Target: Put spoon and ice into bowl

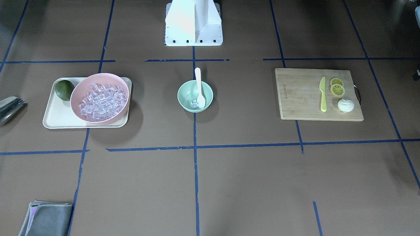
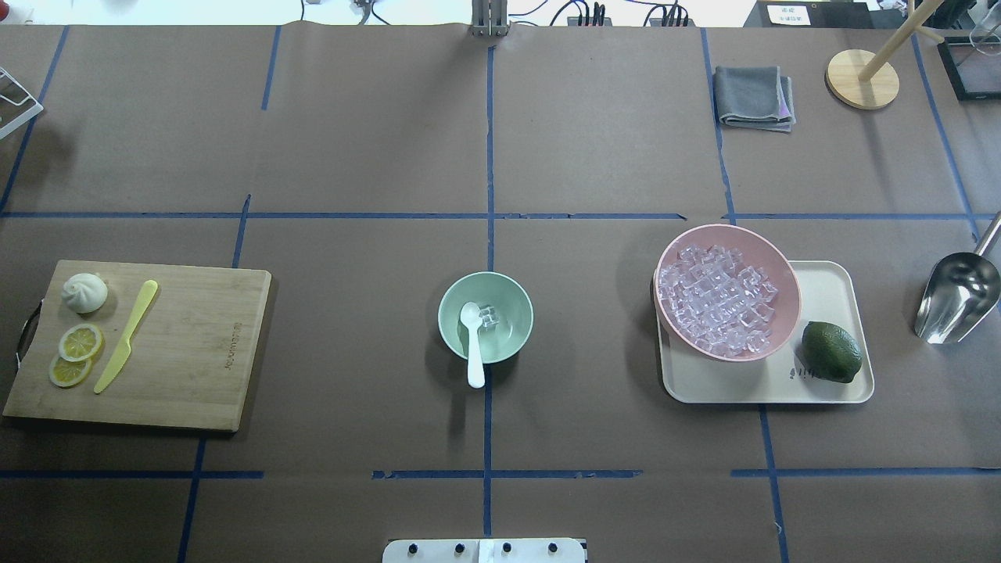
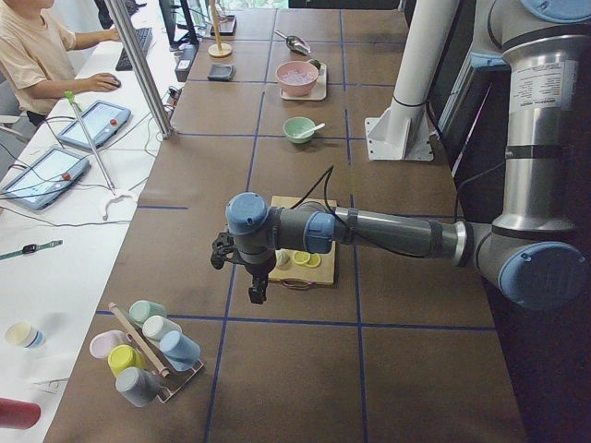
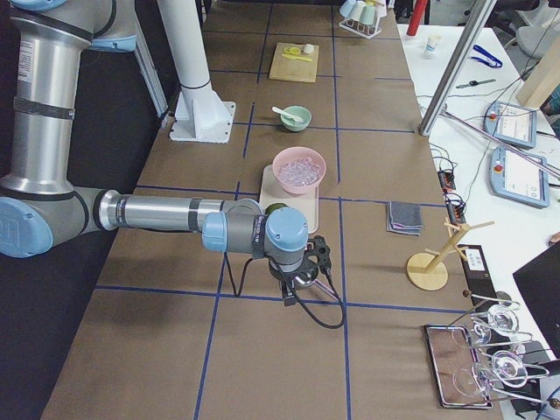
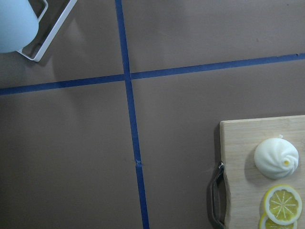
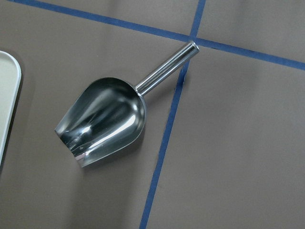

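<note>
The mint-green bowl [image 2: 486, 317] stands at the table's centre, also in the front view [image 1: 195, 96]. The white spoon [image 2: 473, 344] lies in it with its scoop inside and its handle over the rim toward the robot [image 1: 199, 87]. A few clear ice cubes [image 2: 489, 316] lie in the bowl beside the scoop. Many more ice cubes [image 2: 715, 301] fill the pink bowl [image 2: 782, 266]. My left gripper [image 3: 256, 291] hangs beyond the cutting board's outer end; my right gripper [image 4: 289, 287] hangs over the metal scoop. Both show only in side views, so I cannot tell if they are open or shut.
A cream tray [image 2: 829, 387] holds the pink bowl and an avocado [image 2: 831, 352]. A metal scoop [image 2: 958, 297] lies to its right [image 6: 102, 121]. The cutting board [image 2: 188, 344] carries a yellow-green knife [image 2: 125, 336], lemon slices [image 2: 80, 342] and a white bun [image 2: 84, 292]. A grey cloth [image 2: 755, 96] lies far back.
</note>
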`<state>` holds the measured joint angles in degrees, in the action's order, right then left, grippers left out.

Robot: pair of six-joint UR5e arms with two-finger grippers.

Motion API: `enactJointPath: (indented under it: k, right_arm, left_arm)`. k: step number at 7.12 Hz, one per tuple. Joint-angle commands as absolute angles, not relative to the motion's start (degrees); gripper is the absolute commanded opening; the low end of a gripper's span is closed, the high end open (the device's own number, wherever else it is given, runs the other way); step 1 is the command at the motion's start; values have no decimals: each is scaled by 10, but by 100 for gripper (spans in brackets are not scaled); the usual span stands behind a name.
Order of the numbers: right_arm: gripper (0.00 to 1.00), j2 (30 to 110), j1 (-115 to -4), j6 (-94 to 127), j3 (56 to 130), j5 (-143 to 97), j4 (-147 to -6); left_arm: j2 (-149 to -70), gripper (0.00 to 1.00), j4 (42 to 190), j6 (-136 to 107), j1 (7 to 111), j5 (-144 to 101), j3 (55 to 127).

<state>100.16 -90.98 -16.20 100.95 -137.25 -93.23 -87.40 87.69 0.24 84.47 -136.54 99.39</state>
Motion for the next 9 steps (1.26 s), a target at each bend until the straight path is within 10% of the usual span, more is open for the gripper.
enactJointPath:
  k: [1, 9]
  right_arm:
    - [100, 983, -913, -167, 1010, -1373, -965]
    - [100, 991, -913, -149, 991, -1368, -963]
  left_arm:
    - [-881, 100, 877, 17, 845, -1367, 986]
    - [-852, 100, 899, 24, 843, -1364, 1000]
